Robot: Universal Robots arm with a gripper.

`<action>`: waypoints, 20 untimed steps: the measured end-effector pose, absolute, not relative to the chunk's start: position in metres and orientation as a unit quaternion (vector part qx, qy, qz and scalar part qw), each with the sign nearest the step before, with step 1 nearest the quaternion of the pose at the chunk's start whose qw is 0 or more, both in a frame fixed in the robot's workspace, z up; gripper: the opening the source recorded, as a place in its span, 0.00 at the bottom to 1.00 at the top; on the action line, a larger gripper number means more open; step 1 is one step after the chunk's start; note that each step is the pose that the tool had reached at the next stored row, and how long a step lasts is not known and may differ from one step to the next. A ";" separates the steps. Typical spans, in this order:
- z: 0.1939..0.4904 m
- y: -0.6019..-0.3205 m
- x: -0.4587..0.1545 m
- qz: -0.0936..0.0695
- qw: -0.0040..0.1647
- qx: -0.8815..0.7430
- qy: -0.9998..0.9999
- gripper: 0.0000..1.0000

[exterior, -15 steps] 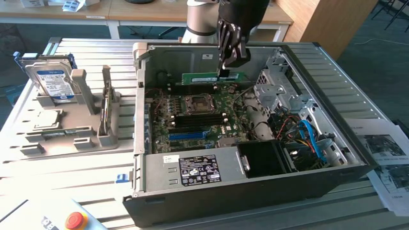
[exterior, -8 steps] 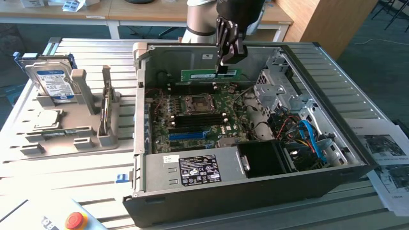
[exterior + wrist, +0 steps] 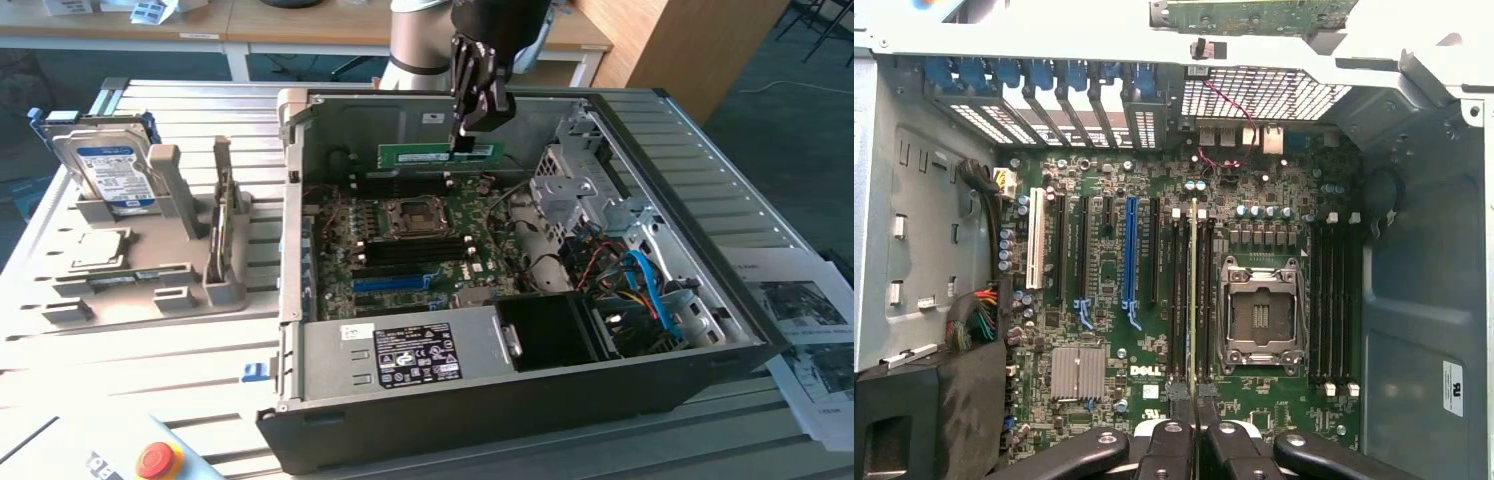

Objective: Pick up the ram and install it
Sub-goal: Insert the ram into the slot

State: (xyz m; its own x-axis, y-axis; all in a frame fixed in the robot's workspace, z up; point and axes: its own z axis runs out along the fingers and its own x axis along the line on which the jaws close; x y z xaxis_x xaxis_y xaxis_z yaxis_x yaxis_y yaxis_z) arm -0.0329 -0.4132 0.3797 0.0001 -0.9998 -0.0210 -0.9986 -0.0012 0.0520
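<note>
**Ram [image 3: 424, 156], one stick, held in the jaws inside the open computer case [image 3: 694, 370]**

Location: I see it gripped by its upper edge, nearer the end on the exterior view's right. Its long side is level and it hangs above the motherboard [image 3: 400, 250]. On the wrist view it runs edge-on, in line with the black memory slots [image 3: 1179, 300] beside the empty processor socket [image 3: 1259, 315]. Whether it touches a slot I cannot tell.

Jaws: clamped on the ram, one finger against each flat face.

Handling, my judgement: light and stiff but thin, so twisting could crack it. The soldered parts and contact edge are fragile, and the smooth faces could slip. The best hold is the top edge and flat faces, never the contacts.

Writing: "DELL" [image 3: 1144, 371] is printed on the board. I cannot read the pale label on the ram, the power-supply sticker [image 3: 418, 357], or the hard-drive label [image 3: 114, 172] in the grey rack [image 3: 160, 290] on the tabletop [image 3: 147, 350]
</note>
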 end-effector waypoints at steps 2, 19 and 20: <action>0.380 -0.413 -0.033 -0.026 0.011 0.707 -0.707 0.12; 0.362 -0.413 -0.033 -0.026 0.011 0.707 -0.707 0.12; 0.360 -0.413 -0.033 -0.026 0.011 0.707 -0.707 0.12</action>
State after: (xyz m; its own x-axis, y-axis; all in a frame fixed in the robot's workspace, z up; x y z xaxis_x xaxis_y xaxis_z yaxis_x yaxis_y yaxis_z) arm -0.0331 -0.4132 0.3604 0.0001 -0.9998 -0.0210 -0.9986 -0.0012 0.0520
